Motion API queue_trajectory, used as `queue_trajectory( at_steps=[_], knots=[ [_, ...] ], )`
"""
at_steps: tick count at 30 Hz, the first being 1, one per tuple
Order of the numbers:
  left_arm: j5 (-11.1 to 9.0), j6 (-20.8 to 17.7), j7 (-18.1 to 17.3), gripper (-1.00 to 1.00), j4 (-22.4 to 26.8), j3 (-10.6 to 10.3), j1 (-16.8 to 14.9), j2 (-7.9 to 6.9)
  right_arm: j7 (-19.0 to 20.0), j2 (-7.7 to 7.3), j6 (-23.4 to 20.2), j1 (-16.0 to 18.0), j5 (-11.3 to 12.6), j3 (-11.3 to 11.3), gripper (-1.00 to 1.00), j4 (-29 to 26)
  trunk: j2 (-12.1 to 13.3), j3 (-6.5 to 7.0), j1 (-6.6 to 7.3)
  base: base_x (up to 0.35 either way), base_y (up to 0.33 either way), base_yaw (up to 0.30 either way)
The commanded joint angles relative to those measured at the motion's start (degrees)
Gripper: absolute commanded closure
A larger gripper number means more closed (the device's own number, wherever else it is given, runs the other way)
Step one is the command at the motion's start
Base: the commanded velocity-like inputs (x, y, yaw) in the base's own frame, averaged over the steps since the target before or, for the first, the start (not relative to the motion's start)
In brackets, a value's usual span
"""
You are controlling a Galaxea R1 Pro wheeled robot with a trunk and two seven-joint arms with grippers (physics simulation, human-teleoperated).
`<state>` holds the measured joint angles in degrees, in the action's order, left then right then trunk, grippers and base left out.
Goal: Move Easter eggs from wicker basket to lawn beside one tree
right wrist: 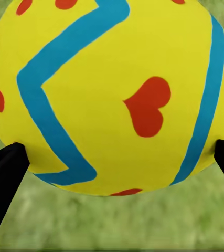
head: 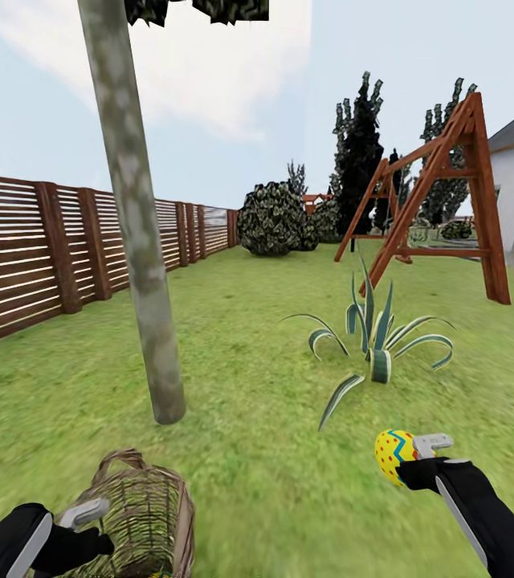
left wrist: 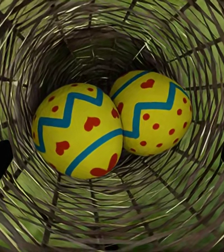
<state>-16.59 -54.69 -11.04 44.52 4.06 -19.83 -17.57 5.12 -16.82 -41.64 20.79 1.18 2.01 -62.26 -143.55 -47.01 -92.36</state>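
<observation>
1. Nearest, the basket (head: 140, 518) has the left gripper (head: 88, 514) open at its mouth; two eggs (left wrist: 77, 128) are lying inside, touching.
2. One egg (head: 393, 453) is being pinched by the right gripper (head: 418, 459) above the grass (head: 257, 449).
3. It is best being carried to the tree trunk (head: 140, 265) beyond, lowered gently and released just beside its base.
</observation>
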Motion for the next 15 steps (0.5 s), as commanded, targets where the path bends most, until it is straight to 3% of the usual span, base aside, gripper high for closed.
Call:
queue_trajectory(
  at_steps=[1,5,9,15],
  knots=[
    [0.5,-0.2,-0.6,-1.0,0.0,0.2,0.0,0.05,0.1,-0.05,-0.3,0.0,0.1,0.1,1.0,-0.1,0.0,-0.08,0.02,0.0,0.0,0.0],
    [0.5,-0.2,-0.6,-1.0,0.0,0.1,0.0,0.06,0.0,0.29,-0.2,0.0,0.1,0.1,1.0,-0.1,0.0,-0.08,0.02,0.004,0.0,0.0],
    [0.3,-0.2,-0.6,-1.0,0.0,0.1,0.0,0.08,-0.1,2.62,-0.2,0.0,-0.5,0.1,1.0,-0.1,0.0,-0.08,0.02,0.265,0.0,0.0],
    [0.4,-0.2,-0.6,-1.0,0.0,0.0,0.0,0.15,-0.1,2.76,-0.2,0.0,-0.6,0.0,1.0,-0.1,-0.1,-0.52,-0.04,0.075,0.0,0.0]
  ],
)
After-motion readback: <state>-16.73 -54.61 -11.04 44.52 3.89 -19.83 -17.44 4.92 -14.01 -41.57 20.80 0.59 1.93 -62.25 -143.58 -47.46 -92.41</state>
